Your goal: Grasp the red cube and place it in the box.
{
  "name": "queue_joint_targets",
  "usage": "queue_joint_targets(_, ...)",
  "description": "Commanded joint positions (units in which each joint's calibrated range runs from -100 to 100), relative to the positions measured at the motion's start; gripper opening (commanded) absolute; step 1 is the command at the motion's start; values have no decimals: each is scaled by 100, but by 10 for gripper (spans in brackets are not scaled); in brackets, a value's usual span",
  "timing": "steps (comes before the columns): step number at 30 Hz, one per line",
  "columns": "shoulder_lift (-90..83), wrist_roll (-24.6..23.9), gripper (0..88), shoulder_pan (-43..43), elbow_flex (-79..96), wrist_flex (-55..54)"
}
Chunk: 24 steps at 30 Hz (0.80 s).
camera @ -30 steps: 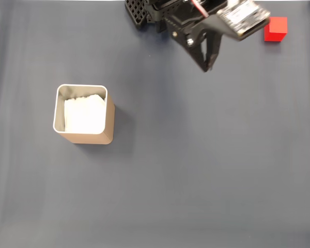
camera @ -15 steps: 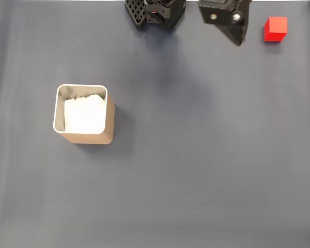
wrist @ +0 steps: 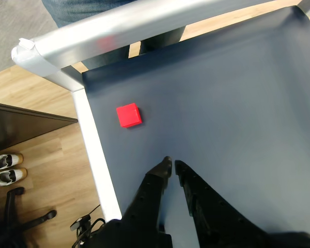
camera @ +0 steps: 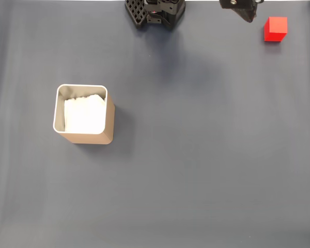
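Note:
The red cube (camera: 275,28) rests on the dark blue mat near the top right corner in the fixed view. My gripper (camera: 246,14) pokes in from the top edge, just left of the cube and not touching it. In the wrist view the red cube (wrist: 128,115) lies ahead and to the left of the gripper (wrist: 173,164), whose black fingers are nearly together with nothing between them. The box (camera: 82,114), tan with a pale rim and white padding inside, stands far off at the left of the mat.
The arm's black base (camera: 155,11) sits at the top middle of the mat. In the wrist view an aluminium table frame (wrist: 95,155) runs close beside the cube, with wooden floor, shoes (wrist: 5,168) and a person's legs beyond it.
The gripper has swung from the mat's upper middle up to the top edge and rightward, ending closer to the cube. The cube and the box have not moved.

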Motion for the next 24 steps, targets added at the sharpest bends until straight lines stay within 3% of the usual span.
queue_joint_targets(1,98,142,60,-30,-316,35)
queue_joint_targets(14,427,567,163,55,-288,-56)
queue_joint_targets(24,764,337,184,-123,-225,-253)
